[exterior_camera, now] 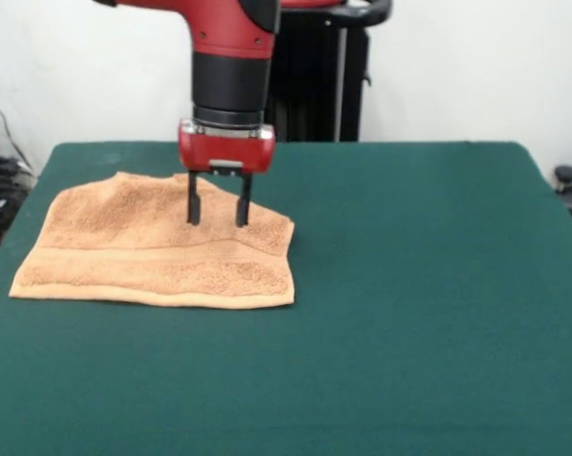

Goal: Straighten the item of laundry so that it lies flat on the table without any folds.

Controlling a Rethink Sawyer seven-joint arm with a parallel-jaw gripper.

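The towel [158, 245] lies at 9 o'clock on the table [419, 313], its far right part folded. The gripper [219, 220], jaws apart and empty, hangs there, probably to grasp the towel's near right part.

Nothing for you to read here, honestly. No text, labels, brand marks, numbers or signs show up anywhere legible in the front view.
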